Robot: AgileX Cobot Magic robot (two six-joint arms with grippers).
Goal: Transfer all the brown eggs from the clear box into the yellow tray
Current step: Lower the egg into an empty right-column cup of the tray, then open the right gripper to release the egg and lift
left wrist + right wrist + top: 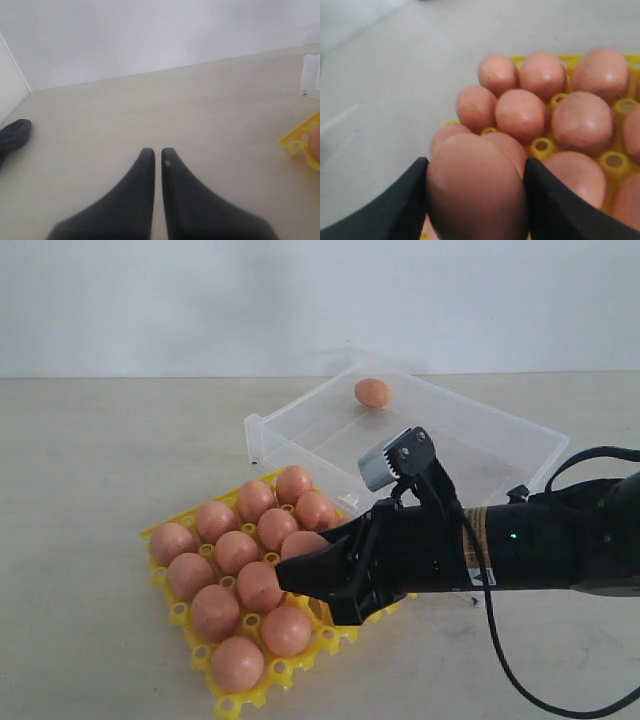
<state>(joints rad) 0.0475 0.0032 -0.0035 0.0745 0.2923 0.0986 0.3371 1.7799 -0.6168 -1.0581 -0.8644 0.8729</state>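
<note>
1 brown egg (475, 195) fills the right gripper (475, 164), arm (545, 545) level above the yellow tray (228, 703).

exterior: we look down obliquely at the bright yellow plastic egg tray (228, 703) | right wrist: close above it | left wrist: low, catching its corner

Cannot see right corner of yellow tray (228, 704), under right arm (540, 545). Cannot identify dark object (14, 136), cropped by left wrist view's edge. Cannot see whole of nearest brown egg (475, 190): blurred, cropped.
</note>
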